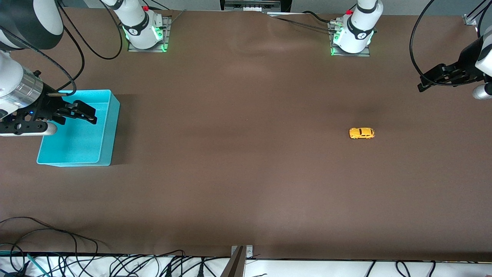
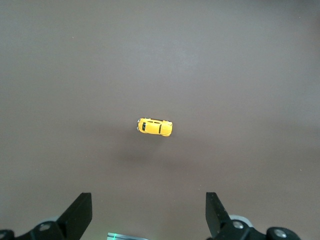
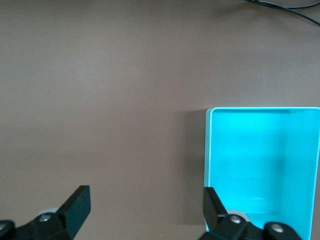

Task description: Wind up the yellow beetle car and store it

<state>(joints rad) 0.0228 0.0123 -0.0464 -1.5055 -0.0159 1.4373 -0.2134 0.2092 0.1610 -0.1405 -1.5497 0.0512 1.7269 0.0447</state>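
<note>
- The yellow beetle car (image 1: 361, 133) sits on its wheels on the brown table (image 1: 238, 173), toward the left arm's end, well apart from every edge, with nothing touching it.
- The left gripper (image 1: 423, 83) hangs in the air by that end's edge, fingers (image 2: 80, 214) spread wide and empty; its tips are dark, so the front view gives little.
- The right gripper (image 1: 91, 115) hovers over the table beside the turquoise bin (image 1: 109, 127), also wide and empty.
- The bin stands at the right arm's end of the table.
</note>
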